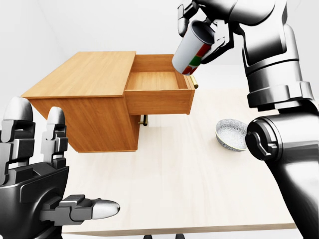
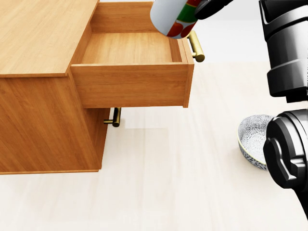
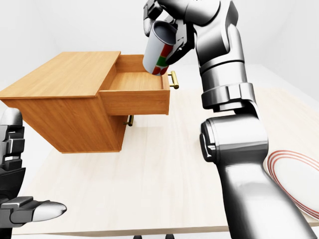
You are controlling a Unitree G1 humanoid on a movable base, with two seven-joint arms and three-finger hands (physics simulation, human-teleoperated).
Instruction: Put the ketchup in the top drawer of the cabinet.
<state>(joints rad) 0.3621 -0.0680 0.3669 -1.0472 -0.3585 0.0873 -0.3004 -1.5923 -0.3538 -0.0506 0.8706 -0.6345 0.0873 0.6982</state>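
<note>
Cabinet [image 1: 89, 99], wood, on pale bench [image 1: 189, 184], left-eye view: top drawer [image 1: 158, 92] pulled out, nothing in it, brass handle [image 1: 194, 83] at its right end. Second brass handle [image 1: 145, 121] below. Patterned bowl [image 1: 232, 134] right of the cabinet, well apart. Ketchup [image 1: 190, 50], white bottle with red and green label, tilted, held over the drawer's right end by the right hand [image 1: 207, 30], fingers closed round it, arm raised high. Left hand [image 1: 40, 174] at lower left, fingers spread wide, holding nothing.

Head view: ketchup [image 2: 174, 17] at top edge, above the drawer's right wall beside the handle [image 2: 196, 46]; bowl [image 2: 254, 139] partly behind the forearm.

Right-eye view: red-rimmed plate [image 3: 294, 184] at lower right.
</note>
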